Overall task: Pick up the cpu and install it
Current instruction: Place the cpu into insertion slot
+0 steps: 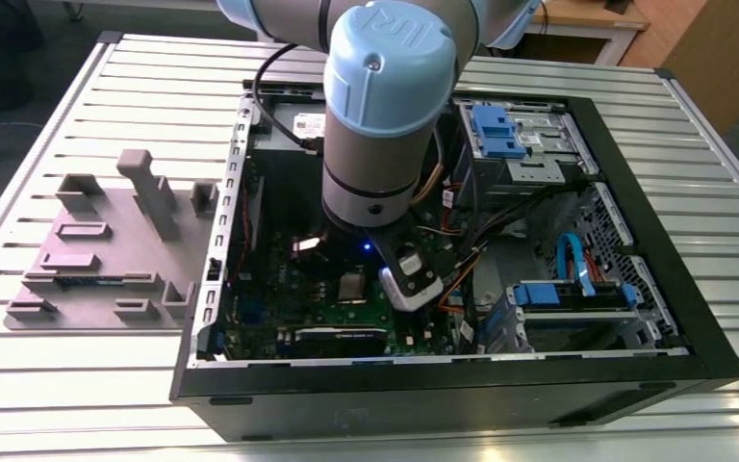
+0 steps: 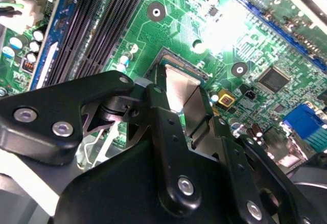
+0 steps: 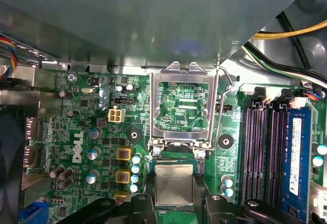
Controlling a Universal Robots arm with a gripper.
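- One arm, one chip: the gripper (image 2: 183, 101) is clenched on the cpu (image 3: 173, 184). Its black fingers (image 3: 144, 202) press two opposite edges of the silvery square, directly over the socket (image 3: 173, 156) near the middle of the green circuit board (image 3: 76, 119).
- The board lies on the floor of the open computer case (image 1: 658, 250), which rests on the slatted table (image 1: 74, 125). The memory slots (image 3: 265, 147) run just beside the socket.
- The hinged socket frame (image 3: 181, 106) is folded open, away from the chip.
- Whether the chip is seated or hangs just above the contacts cannot be told from these views.
- First risk: a chip that is slightly skewed or tilted would meet the socket's fine contacts off-register and probably bend them. Its corner markings are too small to check.
- Second risk: the fingers work in a tight recess, so a fingertip catching the socket wall could lever one edge of the chip upward.
- Third risk: the hold is on thin edges only, and a slip would likely drop the chip crooked onto the contacts.
- Fourth risk: loose cables (image 3: 286, 35) run near the wrist, and a snag there could drag the arm off line.
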